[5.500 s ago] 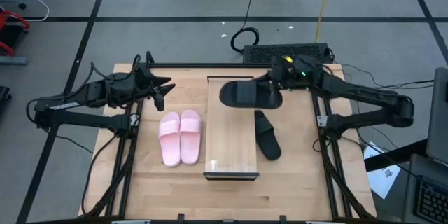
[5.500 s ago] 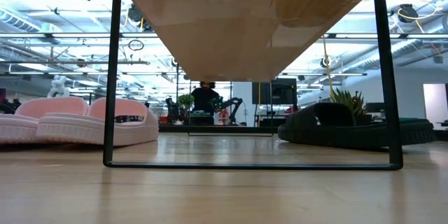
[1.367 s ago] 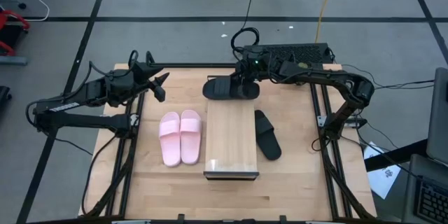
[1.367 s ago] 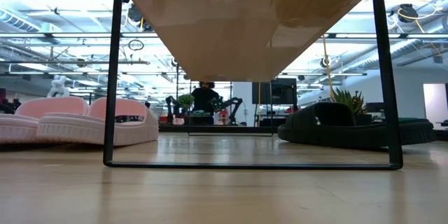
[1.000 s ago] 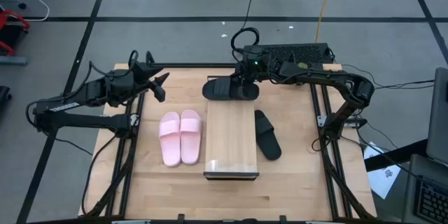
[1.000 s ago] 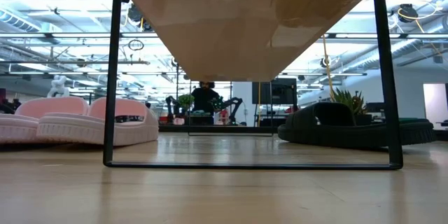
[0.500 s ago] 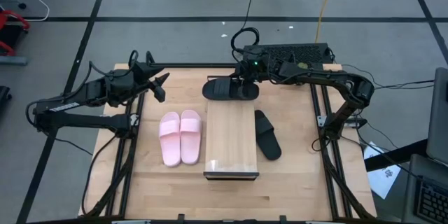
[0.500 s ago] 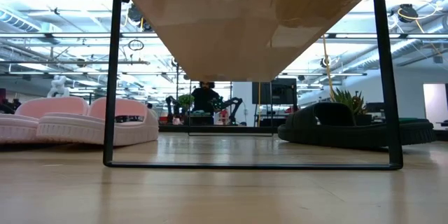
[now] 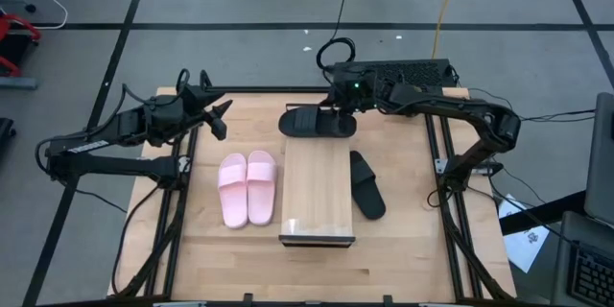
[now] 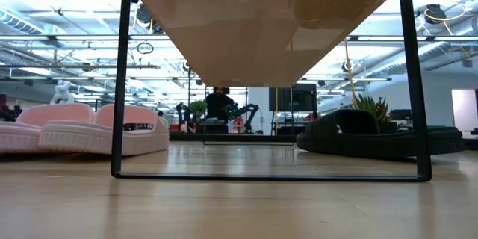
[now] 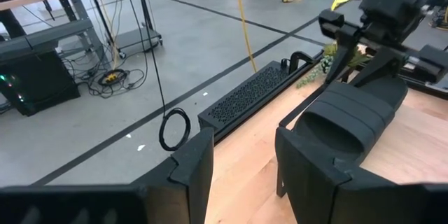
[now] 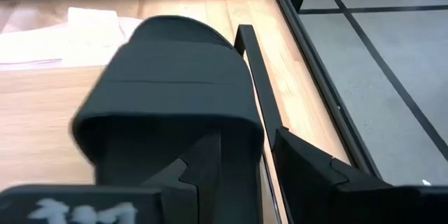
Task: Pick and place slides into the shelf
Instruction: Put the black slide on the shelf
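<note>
While parted, right claw (image 9: 336, 110) straddles black slide (image 9: 315, 122).

You see: black slide (image 9: 318, 122) with ribbed strap, right under the right gripper (image 9: 338, 107) | second black slide (image 9: 366, 184) off to its side | pink slides (image 9: 247, 186), pale, paired | shelf (image 9: 318, 192) light wood, dark frame | arms dark

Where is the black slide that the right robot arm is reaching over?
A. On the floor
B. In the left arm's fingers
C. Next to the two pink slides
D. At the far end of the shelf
D: in the high view the black slide lies across the far end of the shelf, right under the right gripper.
</note>
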Motion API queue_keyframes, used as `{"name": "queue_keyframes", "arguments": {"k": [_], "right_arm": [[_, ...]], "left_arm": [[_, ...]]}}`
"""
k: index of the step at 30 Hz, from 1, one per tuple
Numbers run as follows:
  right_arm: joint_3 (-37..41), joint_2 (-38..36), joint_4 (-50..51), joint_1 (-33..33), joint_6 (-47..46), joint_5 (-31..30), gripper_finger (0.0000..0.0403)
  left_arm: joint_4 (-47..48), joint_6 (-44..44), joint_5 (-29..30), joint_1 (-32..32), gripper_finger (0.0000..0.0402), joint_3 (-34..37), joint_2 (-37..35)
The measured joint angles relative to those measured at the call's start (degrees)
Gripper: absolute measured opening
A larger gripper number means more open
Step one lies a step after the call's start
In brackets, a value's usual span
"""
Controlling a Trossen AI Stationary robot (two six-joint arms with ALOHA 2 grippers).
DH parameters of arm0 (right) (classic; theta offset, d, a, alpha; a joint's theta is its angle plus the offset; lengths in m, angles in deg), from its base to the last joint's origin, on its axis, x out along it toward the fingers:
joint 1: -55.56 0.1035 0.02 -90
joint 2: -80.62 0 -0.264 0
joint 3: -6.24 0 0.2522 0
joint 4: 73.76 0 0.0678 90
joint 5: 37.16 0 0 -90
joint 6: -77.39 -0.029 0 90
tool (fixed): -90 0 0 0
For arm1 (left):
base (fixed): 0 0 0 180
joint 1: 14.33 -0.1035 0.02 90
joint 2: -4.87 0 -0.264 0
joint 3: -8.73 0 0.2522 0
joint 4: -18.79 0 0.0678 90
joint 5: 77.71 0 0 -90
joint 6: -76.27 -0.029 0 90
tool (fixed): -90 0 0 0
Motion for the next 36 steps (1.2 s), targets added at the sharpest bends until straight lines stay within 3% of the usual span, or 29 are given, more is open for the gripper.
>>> {"name": "queue_keyframes", "arguments": {"k": [8,18,26,30,36], "right_arm": [[0.0,-4.0,4.7,0.0,0.2,-0.1,0.0128],[0.0,-16.1,23.5,0.8,1.4,-2.8,0.0128],[0.2,-26.6,42.0,11.1,-9.3,-2.7,0.0128],[6.2,-29.7,43.6,19.0,-17.6,-6.5,0.0128],[24.1,-34.1,35.1,25.8,-28.8,-9.9,0.0128]], "left_arm": [[0.0,0.1,-1.0,0.0,0.0157,0.0,0.0],[0.1,0.3,-1.5,0.0,0.0157,0.0,0.0],[0.2,2.0,-2.6,0.0,0.0157,0.0,0.0],[0.2,2.6,-2.6,0.0,0.0157,0.0,0.0],[0.3,3.0,-2.6,0.0,0.0157,0.0,0.0]]}}
